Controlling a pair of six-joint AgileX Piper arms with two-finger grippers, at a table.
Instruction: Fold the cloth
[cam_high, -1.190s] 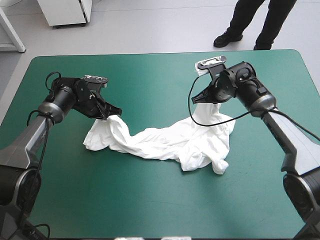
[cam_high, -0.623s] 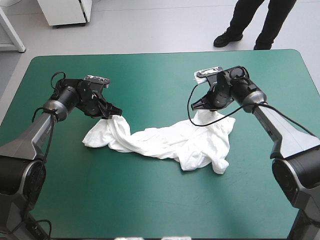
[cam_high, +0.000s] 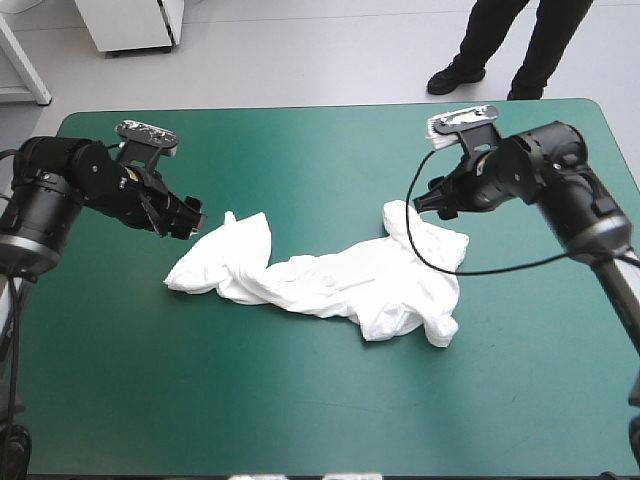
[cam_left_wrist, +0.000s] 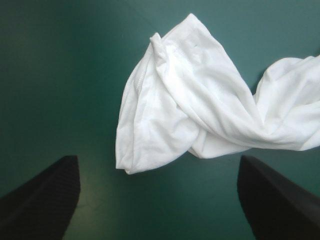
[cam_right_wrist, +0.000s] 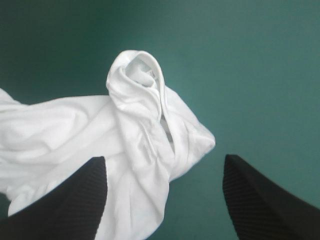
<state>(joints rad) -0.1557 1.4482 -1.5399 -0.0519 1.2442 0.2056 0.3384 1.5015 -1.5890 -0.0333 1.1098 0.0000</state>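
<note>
T-shirt (cam_high: 330, 285) lies crumpled in a long strip across mid bench (cam_high: 300, 400). L jaws wide apart, gripping nothing, just off shirt's L end. R jaws wide apart too, empty, above its R end.

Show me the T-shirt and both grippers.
T-shirt (cam_high: 330, 282): high view, middle of the crumpled heap.
Left gripper (cam_high: 189, 219): high view, between its open fingertips.
Right gripper (cam_high: 427, 199): high view, between its open fingertips.

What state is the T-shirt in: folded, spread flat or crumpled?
Crumpled: the T-shirt lies in a twisted, wrinkled strip on the teal-green cover, no neat fold. Left gripper and right gripper stand open.
</note>
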